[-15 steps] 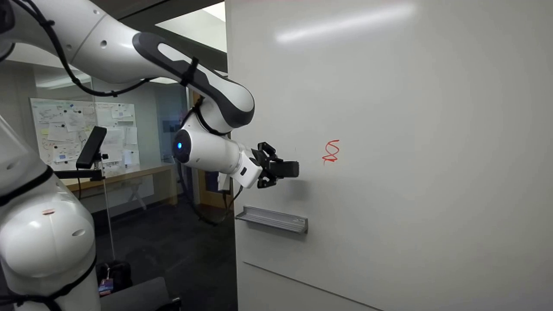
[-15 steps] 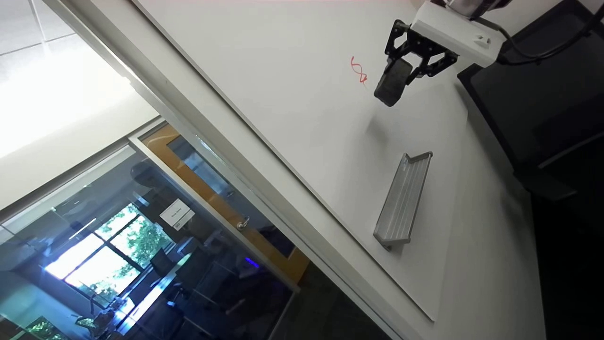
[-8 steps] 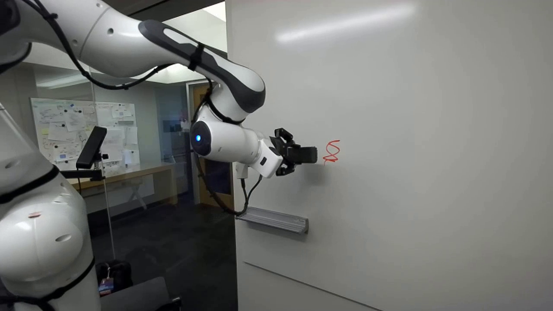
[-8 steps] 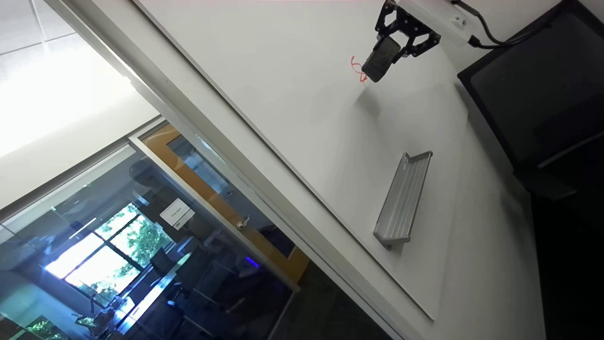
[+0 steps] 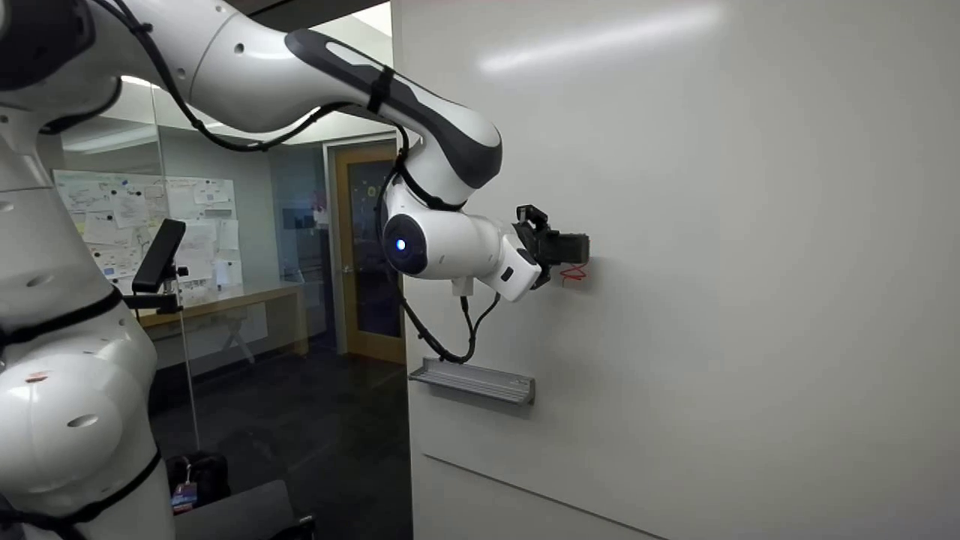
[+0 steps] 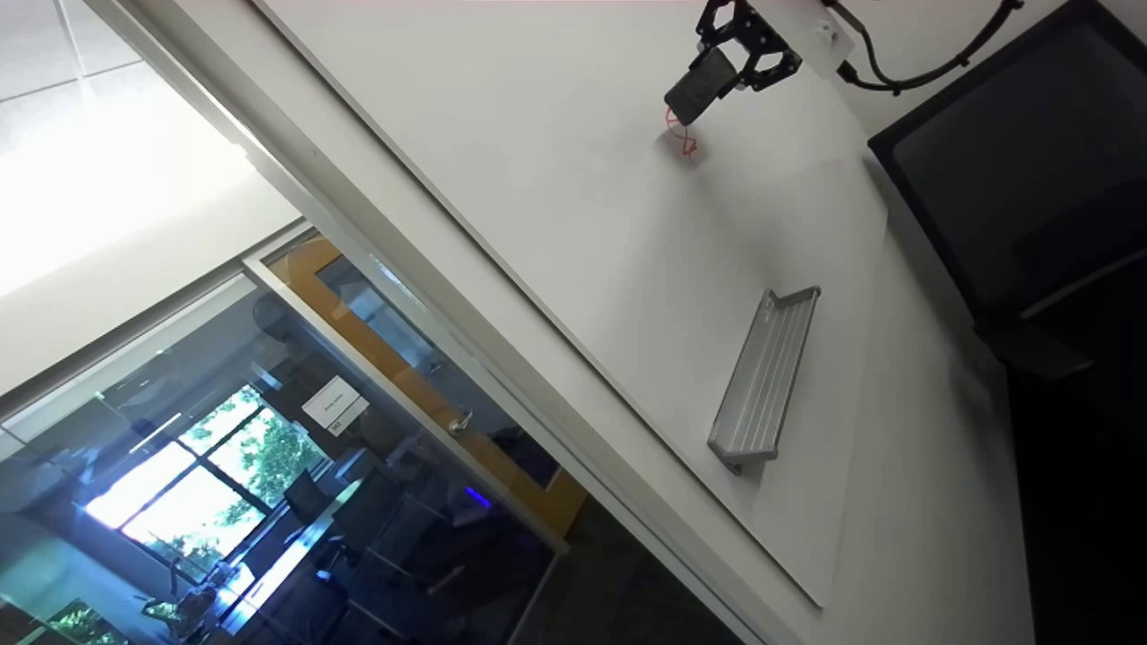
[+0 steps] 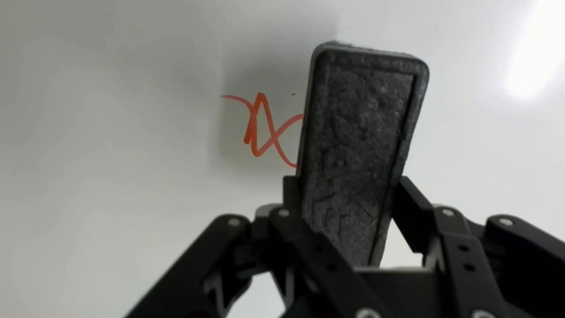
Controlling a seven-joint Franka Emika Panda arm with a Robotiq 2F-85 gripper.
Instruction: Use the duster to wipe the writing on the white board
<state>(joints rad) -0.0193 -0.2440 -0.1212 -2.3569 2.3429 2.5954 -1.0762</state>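
Nearest, at the left, the white robot arm (image 5: 255, 75) stretches across toward the board, a black cable (image 5: 459, 358) looping below its wrist. At its end the pincer (image 7: 348, 201) grasps the duster (image 7: 359, 132) by its two long sides — a dark grey oblong block with a raised rim, jutting well past the grip. In the wrist view it leans slightly to the right. From an exterior view the duster hides the upper part of the red squiggle (image 5: 574, 274), whose lower strokes show just below it; in the wrist view the squiggle lies just left of the block, its right end hidden behind it. I cannot tell whether the duster touches the board.

The squiggle is on the large white board (image 5: 712, 262), glossy, with a streak of light (image 5: 600, 41) near its top. Lower on it, to the left of the writing, sits a ridged grey tray (image 5: 472, 381). At the right of an exterior view is a black-framed screen (image 6: 1021, 161).

Farther off, left of the board, stand a wood-framed door (image 5: 373, 247) and a paper-covered panel (image 5: 139, 217) — and, in an exterior view, a window (image 6: 211, 470) at the far left.
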